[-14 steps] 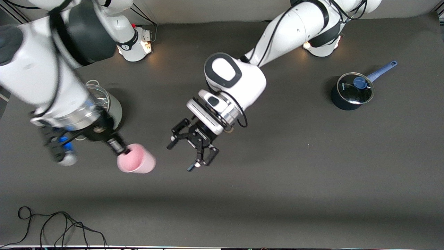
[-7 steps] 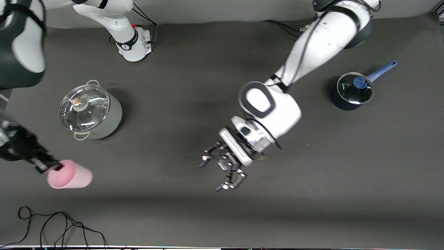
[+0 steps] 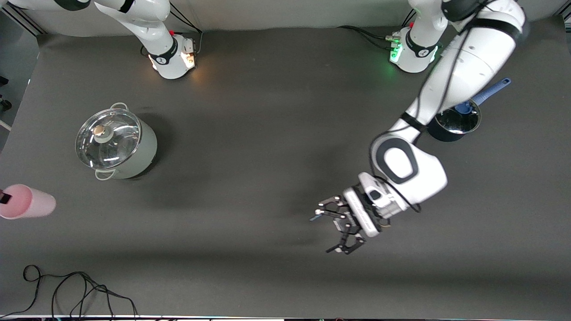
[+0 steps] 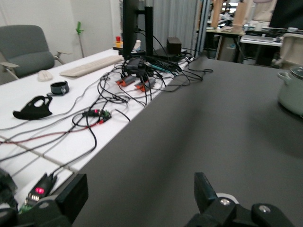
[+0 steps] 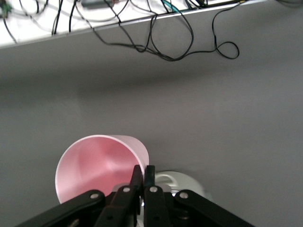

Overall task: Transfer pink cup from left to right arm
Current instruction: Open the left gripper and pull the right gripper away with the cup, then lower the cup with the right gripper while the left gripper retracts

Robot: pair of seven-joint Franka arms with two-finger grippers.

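The pink cup [image 3: 27,202] lies tilted on its side in the air at the right arm's end of the table, at the edge of the front view. My right gripper [image 3: 3,196] is almost wholly out of that view; only a black fingertip shows at the cup's rim. In the right wrist view the right gripper [image 5: 143,176] is shut on the rim of the pink cup [image 5: 97,165], one finger inside and one outside. My left gripper [image 3: 322,234] is open and empty over the bare table, well apart from the cup. Its fingers [image 4: 205,190] stand wide apart in the left wrist view.
A grey-green lidded pot [image 3: 117,143] stands toward the right arm's end, also seen in the left wrist view [image 4: 292,91]. A blue saucepan [image 3: 454,123] stands at the left arm's end, partly hidden by the left arm. Black cable [image 3: 76,290] lies at the table's near edge.
The right gripper carried the pink cup toward its own end of the table, nearly out of the front view. The left gripper, open, drew away toward the left arm's end.
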